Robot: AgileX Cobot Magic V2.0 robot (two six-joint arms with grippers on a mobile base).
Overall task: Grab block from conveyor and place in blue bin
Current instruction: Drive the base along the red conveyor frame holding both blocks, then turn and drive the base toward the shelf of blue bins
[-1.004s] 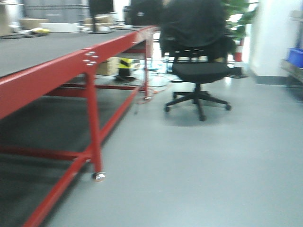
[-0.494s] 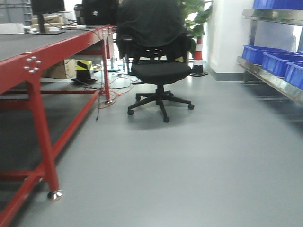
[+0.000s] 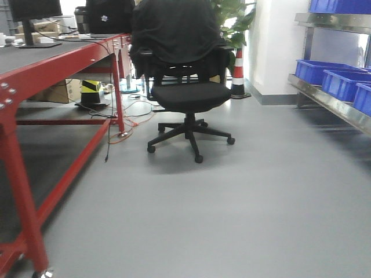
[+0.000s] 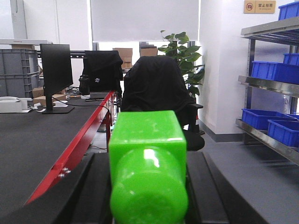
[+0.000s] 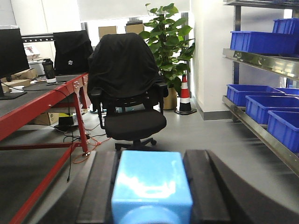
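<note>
left wrist view: green block (image 4: 147,154) clamped between the two dark fingers (image 4: 96,191) of the left gripper (image 4: 148,186). square body at the far end, rounded end toward the camera, both fingers pressed against its sides. held off the conveyor (image 4: 32,140); dark belt to the left of the gripper, with a red frame rail (image 4: 79,149) along its near edge and a monitor (image 4: 56,70) standing on its far part.

right wrist view: light blue block (image 5: 152,184) gripped the same way between the fingers of the right gripper (image 5: 152,191), with no gap visible on either side. grey floor (image 5: 196,135) and a black office chair (image 5: 131,93) ahead of it; belt off to the left, apart from the block.

front view: neither gripper nor either block in frame. conveyor at the left edge on red legs (image 3: 23,191). chair in the centre of the floor, a dark garment over its back, loose cables (image 3: 124,124) on the floor beside it. blue bins (image 3: 342,81) in a row on a metal shelf (image 3: 324,101) along the right wall, more on the upper tier. red-and-white cone (image 3: 237,69) and potted plant (image 3: 232,23) by the white wall behind the chair.
</note>
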